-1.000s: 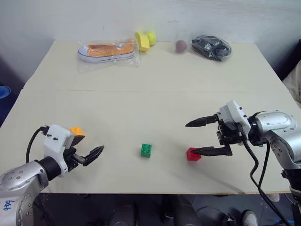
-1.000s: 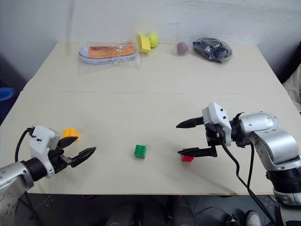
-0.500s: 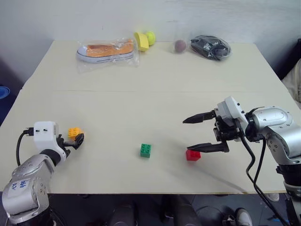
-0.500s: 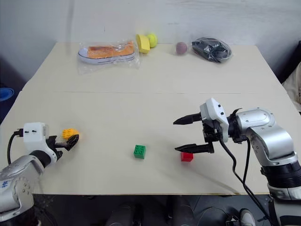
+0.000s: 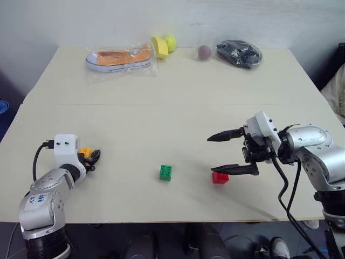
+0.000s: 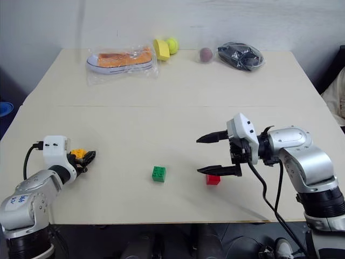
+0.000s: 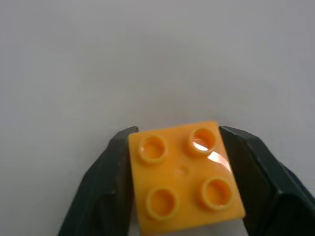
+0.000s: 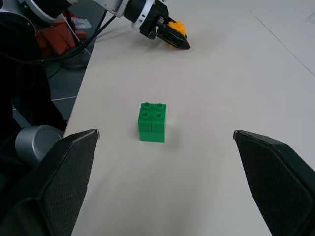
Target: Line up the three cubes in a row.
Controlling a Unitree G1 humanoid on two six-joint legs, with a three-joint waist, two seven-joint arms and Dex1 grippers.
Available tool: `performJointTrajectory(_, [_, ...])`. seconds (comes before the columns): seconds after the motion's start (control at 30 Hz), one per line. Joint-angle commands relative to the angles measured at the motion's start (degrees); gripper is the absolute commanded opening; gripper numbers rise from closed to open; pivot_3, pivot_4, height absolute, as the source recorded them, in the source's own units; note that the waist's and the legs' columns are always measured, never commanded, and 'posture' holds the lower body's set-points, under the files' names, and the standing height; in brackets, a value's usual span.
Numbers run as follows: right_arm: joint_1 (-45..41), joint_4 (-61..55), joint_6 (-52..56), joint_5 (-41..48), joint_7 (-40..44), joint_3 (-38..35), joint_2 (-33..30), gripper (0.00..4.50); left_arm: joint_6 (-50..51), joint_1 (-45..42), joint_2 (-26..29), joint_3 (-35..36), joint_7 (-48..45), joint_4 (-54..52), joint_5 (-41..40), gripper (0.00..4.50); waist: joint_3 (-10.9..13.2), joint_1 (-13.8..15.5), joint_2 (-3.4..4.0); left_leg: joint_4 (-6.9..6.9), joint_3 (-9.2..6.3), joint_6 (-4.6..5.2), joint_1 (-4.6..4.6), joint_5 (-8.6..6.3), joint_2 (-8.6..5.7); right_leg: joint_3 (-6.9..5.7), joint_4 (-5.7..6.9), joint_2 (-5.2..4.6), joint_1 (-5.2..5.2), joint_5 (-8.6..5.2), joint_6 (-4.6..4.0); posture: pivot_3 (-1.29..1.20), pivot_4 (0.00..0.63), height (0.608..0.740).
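Note:
The orange-yellow cube [image 7: 184, 177] sits on the table at the left, between the two black fingers [image 7: 115, 187] of my left gripper [image 5: 90, 158], which is closing on it. The green cube [image 5: 166, 172] stands alone near the table's front middle, and it faces the right wrist camera [image 8: 152, 120]. To its right lies the red cube [image 5: 220, 177]. My right gripper [image 5: 211, 155] hangs open and points left, its lower finger above the red cube, holding nothing.
Along the table's far edge lie a bagged orange shoe [image 5: 119, 58], a yellow ball with a yellow cup [image 5: 161, 46], a purple ball [image 5: 204, 52] and a black bundle in plastic [image 5: 239, 53]. The table's front edge [image 5: 161, 220] runs close below the cubes.
My left gripper, open a second ago just short of the orange-yellow cube, has moved forward onto it and is closing on it. The right gripper has stayed where it was, open.

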Motion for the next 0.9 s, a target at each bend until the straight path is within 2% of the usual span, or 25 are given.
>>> performJointTrajectory(0.03, [0.48,-1.79,0.09,1.34,-0.63,-2.25,-0.36,4.5,1.7,0.5,-0.24,2.41,1.02,-3.66,-0.96,1.53,0.0,0.01,0.0,0.0,0.0,0.0,0.0,0.0,0.0,0.0,0.0,0.0,0.0,0.0,0.0,0.0,0.15,0.74])
performJointTrajectory(0.17, [1.32,-2.35,0.43,1.58,-0.46,-2.61,-1.16,4.5,0.53,0.85,2.5,2.19,-2.19,-3.58,-2.45,1.55,0.0,0.01,0.0,0.0,0.0,0.0,0.0,0.0,0.0,0.0,0.0,0.0,0.0,0.0,0.0,0.0,0.15,0.74])
performJointTrajectory(0.27, [3.68,-3.47,0.52,2.1,2.68,-3.21,-4.13,4.5,-8.96,1.81,13.35,-4.28,-22.04,-1.01,-7.96,1.55,0.0,0.26,0.0,0.0,0.0,-0.02,-0.02,-0.01,0.0,-0.01,0.0,0.01,-0.04,-0.01,-0.01,0.0,0.15,0.74])
performJointTrajectory(0.33, [4.78,-3.45,0.01,1.92,3.95,-3.35,-5.74,4.5,-14.71,2.79,19.41,-7.39,-31.97,1.15,-9.47,1.55,0.0,0.14,0.01,0.01,0.0,-0.03,-0.03,-0.01,-0.02,-0.03,-0.03,-0.02,-0.06,-0.02,-0.04,0.0,0.15,0.74])
performJointTrajectory(0.43, [7.02,-3.19,-1.98,0.33,4.89,-3.93,-7.88,4.5,-25.88,3.88,27.12,-10.97,-46.44,5.99,-9.95,1.55,0.0,-0.09,0.01,-0.02,0.03,-0.06,-0.02,-0.06,-0.01,-0.01,-0.06,-0.01,-0.06,-0.03,-0.06,0.0,0.15,0.74])
performJointTrajectory(0.5, [9.79,-3.2,-3.63,-0.92,5.4,-5.19,-9.51,4.5,-35.25,2.5,32.23,-16.25,-56.58,11.38,-7.52,1.55,0.0,-0.32,0.02,-0.05,0.05,-0.09,-0.02,-0.07,0.04,-0.03,-0.05,0.02,-0.1,-0.07,-0.12,0.0,0.15,0.74])
performJointTrajectory(0.57, [11.97,-3.68,-3.85,-0.7,5.16,-6.67,-10.43,4.5,-42.56,-0.13,35.08,-20.75,-63.5,16.7,-5.37,1.55,0.01,-0.49,0.04,-0.05,0.07,-0.13,-0.02,-0.08,0.09,-0.08,-0.05,0.09,-0.12,-0.1,-0.17,0.0,0.15,0.74])
performJointTrajectory(0.73, [17.7,-7.08,-2.54,0.52,2.72,-10.95,-11.25,4.5,-55.78,-13.74,32.85,-30.84,-72.15,32.73,0.38,1.55,0.02,0.01,0.06,-0.02,0.09,-0.11,-0.04,-0.07,0.08,-0.12,0.0,0.11,-0.12,-0.1,-0.18,0.0,0.15,0.74])
performJointTrajectory(0.9, [22.16,-9.83,-1.65,1.08,1.11,-14.29,-11.57,4.5,-61.3,-20.56,28.83,-34.87,-74.48,40.22,2.94,1.55,0.03,0.0,0.05,-0.02,0.15,-0.03,-0.08,-0.1,0.04,-0.11,-0.01,0.15,-0.12,-0.07,-0.12,0.0,0.15,0.74])
